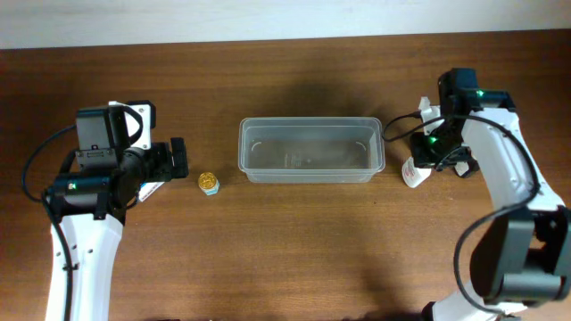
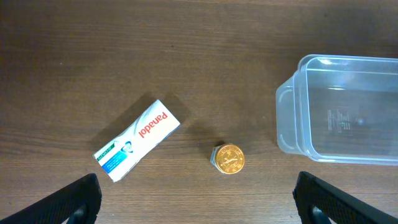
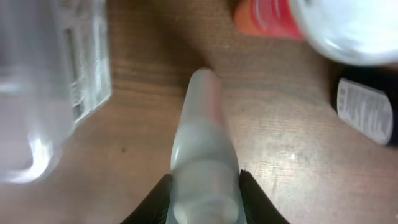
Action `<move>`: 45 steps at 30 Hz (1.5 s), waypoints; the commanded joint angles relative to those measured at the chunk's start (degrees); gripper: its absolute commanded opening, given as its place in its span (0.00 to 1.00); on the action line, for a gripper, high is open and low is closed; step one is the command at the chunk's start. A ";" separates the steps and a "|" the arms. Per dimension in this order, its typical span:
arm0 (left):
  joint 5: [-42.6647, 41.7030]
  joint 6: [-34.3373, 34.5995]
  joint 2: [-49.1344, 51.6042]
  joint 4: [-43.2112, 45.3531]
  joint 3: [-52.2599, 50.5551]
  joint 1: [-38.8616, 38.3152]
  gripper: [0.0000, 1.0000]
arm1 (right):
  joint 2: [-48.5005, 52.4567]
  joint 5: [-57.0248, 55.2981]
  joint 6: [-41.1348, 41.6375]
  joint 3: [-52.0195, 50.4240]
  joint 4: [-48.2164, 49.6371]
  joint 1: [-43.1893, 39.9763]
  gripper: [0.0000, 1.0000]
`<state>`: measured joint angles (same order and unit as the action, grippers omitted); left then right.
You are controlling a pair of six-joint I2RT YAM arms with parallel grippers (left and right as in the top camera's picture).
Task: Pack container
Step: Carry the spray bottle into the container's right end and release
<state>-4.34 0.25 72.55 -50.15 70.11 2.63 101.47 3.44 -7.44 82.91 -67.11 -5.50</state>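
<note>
Translucent bottle point(image 3: 202, 137) is clamped by right gripper point(image 3: 204, 186) over brown wooden table point(image 3: 143, 143), container point(image 3: 87, 74) at ten o'clock; left gripper point(image 2: 199, 202) is held wide, empty

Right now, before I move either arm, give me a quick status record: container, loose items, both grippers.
container: centre of table, looks empty
left gripper: open, holding nothing
Panadol box: flat on table, left of container
gold-lidded jar: between box and container
right gripper: shut on pale tapered bottle
red-and-white bottle: on table, right of container
</note>
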 commanded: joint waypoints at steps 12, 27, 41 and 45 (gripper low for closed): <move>-0.85 0.37 0.09 0.20 1.07 -0.24 0.99 | -9.16 1.84 6.58 27.08 -8.79 14.73 0.20; -0.85 0.37 0.09 0.17 1.07 -0.24 0.99 | 7.30 2.36 12.48 27.02 -8.98 17.11 0.18; -0.83 0.37 0.09 0.15 1.07 -0.24 1.00 | 20.61 -0.28 13.94 27.02 -7.85 17.00 0.18; -0.83 0.37 0.09 0.15 1.07 -0.24 0.99 | 20.94 -1.16 13.94 26.99 -7.85 17.00 0.18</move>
<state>-4.36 0.25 72.55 -50.11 70.11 2.63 121.54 4.14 6.04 109.03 -74.94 11.16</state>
